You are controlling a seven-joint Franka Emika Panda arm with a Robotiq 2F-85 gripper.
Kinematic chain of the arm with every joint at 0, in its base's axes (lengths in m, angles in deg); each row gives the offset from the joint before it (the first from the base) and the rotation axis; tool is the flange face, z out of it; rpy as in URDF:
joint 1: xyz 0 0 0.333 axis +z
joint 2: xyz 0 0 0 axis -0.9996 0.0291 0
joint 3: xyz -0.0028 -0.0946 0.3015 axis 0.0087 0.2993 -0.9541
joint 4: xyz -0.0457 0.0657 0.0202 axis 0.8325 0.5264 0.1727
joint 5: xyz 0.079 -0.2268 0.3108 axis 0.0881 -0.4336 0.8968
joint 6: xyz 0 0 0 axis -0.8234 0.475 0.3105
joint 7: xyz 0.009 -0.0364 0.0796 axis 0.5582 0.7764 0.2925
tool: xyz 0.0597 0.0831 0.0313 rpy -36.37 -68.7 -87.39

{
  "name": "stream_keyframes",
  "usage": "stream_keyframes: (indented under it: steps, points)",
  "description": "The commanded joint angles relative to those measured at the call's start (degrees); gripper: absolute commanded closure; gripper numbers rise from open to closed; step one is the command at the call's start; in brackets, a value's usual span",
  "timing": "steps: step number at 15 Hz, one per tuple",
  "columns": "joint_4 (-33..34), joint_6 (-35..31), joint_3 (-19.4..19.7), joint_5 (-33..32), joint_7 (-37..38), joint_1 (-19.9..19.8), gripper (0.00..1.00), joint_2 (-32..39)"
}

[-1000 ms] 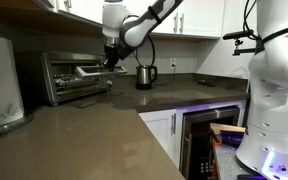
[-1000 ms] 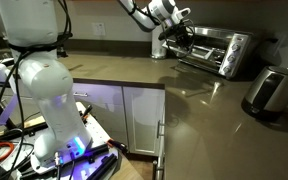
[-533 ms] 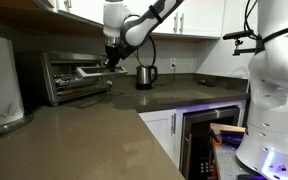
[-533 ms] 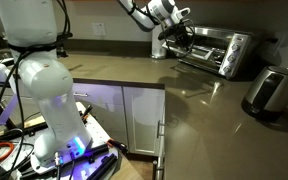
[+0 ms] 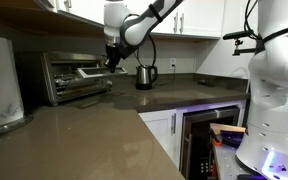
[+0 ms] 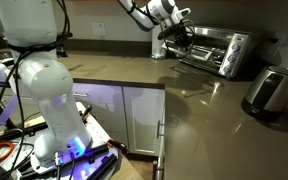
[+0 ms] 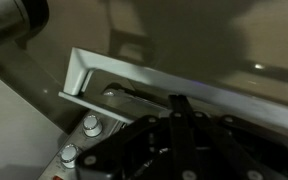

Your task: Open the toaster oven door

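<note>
One gripper (image 7: 179, 108) sits at the handle bar (image 7: 124, 72) of the toaster oven door (image 7: 209, 40); whether clamped, cannot tell.

Brown L-shaped countertop (image 5: 94, 135), white upper cabinets (image 5: 199, 15), white base cabinets (image 6: 134, 110) below.

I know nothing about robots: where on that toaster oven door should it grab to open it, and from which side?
The bar handle on the toaster oven door. It runs straight across and stands off the panel, leaving a gap behind it. It is probably best to come from the front of the toaster oven, with the jaws closing across the bar near its middle. The gripper hangs right by it.
</note>
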Motion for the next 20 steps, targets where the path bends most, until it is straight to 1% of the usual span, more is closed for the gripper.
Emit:
stream_keyframes:
  steps: [1, 8, 20]
  points:
    - [-1.9, 0.4, -1.1, 3.6, -3.9, -1.3, 0.96, -1.5]
    - [-2.9, 0.8, -1.0, 6.1, -5.9, -1.2, 0.96, -1.6]
    - [-3.5, 1.8, -1.1, 6.4, -6.5, -1.3, 0.96, -2.0]
